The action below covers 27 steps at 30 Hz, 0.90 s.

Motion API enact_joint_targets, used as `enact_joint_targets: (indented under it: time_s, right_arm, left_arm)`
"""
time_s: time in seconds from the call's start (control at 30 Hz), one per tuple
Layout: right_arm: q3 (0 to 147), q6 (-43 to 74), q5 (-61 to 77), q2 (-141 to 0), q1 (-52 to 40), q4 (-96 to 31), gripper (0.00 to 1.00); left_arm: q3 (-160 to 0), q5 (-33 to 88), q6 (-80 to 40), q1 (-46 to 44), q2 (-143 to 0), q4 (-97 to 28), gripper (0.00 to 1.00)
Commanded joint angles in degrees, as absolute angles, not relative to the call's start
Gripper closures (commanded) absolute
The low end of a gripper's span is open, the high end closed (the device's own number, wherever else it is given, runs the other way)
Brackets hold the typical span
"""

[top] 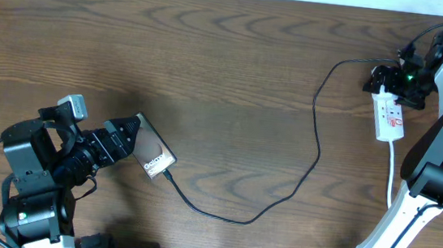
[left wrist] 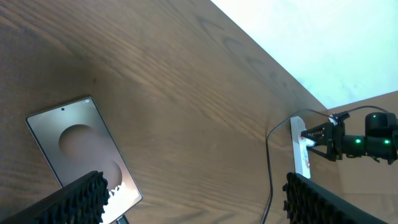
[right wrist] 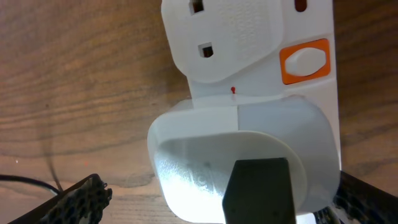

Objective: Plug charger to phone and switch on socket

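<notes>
The phone [top: 152,155] lies flat at the lower left, lettering toward the front. The charger [top: 317,149], a thin black cable, runs from the phone's near end in a long curve up to the socket [top: 390,117], a white strip at the right. My left gripper [top: 126,138] is open at the phone's far end. In the left wrist view the phone [left wrist: 81,149] lies beside the left finger of that gripper [left wrist: 199,205]. My right gripper [top: 382,82] is open over the socket's far end. In the right wrist view its fingers [right wrist: 217,205] straddle a rounded white plug [right wrist: 205,155] below an orange switch [right wrist: 305,62].
The table [top: 211,58] is dark wood, and its far edge meets a white surface. A white cord [top: 391,169] runs from the socket toward the front beside the right arm's base [top: 408,215]. A black rail lies along the front edge.
</notes>
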State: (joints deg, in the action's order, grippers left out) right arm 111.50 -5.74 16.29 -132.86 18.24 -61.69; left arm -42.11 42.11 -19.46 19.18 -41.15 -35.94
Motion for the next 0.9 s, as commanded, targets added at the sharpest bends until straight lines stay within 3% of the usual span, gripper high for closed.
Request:
enact_joint_targets:
  time_s: [0.0, 0.37, 0.87]
  right_arm:
    - [108.7, -1.0, 22.6, -136.1, 14.9, -62.4, 0.01]
    - [113.9, 0.2, 21.9, -130.1, 21.0, -65.0, 0.01]
    - [114.3, 1.6, 13.6, -111.3, 21.6, -74.0, 0.01]
  left_arm:
    - [-42.0, 42.9, -19.1, 19.2, -41.0, -36.0, 0.11]
    - [-42.0, 42.9, -19.1, 19.2, -41.0, -36.0, 0.11]
    - [-42.0, 42.9, -19.1, 19.2, -41.0, -36.0, 0.11]
